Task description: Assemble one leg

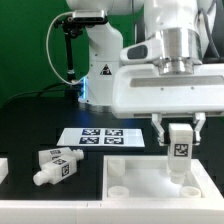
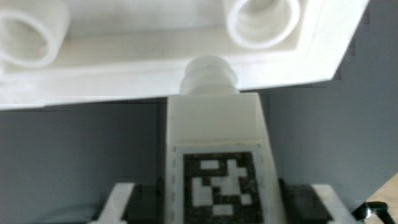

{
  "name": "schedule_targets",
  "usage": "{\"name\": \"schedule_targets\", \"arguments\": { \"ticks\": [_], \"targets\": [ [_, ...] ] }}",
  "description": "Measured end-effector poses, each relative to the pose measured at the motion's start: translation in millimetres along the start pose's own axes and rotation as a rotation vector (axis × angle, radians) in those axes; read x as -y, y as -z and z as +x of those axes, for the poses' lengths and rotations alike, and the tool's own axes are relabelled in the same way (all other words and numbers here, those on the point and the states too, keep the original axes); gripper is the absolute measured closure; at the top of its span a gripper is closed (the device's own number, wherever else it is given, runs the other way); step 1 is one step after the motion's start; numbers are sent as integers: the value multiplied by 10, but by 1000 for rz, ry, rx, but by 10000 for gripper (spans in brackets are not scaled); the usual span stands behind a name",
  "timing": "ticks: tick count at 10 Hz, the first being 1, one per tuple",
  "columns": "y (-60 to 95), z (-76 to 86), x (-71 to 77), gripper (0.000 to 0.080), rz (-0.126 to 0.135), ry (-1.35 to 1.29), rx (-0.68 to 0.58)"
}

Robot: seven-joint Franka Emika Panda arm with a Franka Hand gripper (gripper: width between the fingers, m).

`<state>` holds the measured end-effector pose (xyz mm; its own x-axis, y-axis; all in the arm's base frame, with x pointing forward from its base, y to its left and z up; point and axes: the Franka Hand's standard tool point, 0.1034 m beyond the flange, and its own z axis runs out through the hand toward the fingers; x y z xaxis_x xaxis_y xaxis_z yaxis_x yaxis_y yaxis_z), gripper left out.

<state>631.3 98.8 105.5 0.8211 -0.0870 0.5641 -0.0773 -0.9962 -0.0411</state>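
leg (image 1: 179, 158) held in closed gripper (image 1: 180, 140), long axis vertical, stub end (image 2: 210, 75) down, over tabletop (image 1: 150, 192) rim. stub end points between two round holes (image 2: 36, 40), not in either; nearer hole (image 2: 267, 25) offset sideways.

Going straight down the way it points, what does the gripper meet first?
Most likely the tabletop: the leg held in the gripper already has its stub at the tabletop's rim. Whether they touch yet is unclear.
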Motion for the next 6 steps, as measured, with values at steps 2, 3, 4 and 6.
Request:
{"name": "schedule_targets", "arguments": {
  "ticks": [2,3,4,6],
  "targets": [
    [-48,-90,76,515,2,9,12],
    [-65,-112,82,515,1,11,15],
    [-91,-155,96,515,1,16,22],
    [-109,-168,102,515,0,19,20]
  ]
}}
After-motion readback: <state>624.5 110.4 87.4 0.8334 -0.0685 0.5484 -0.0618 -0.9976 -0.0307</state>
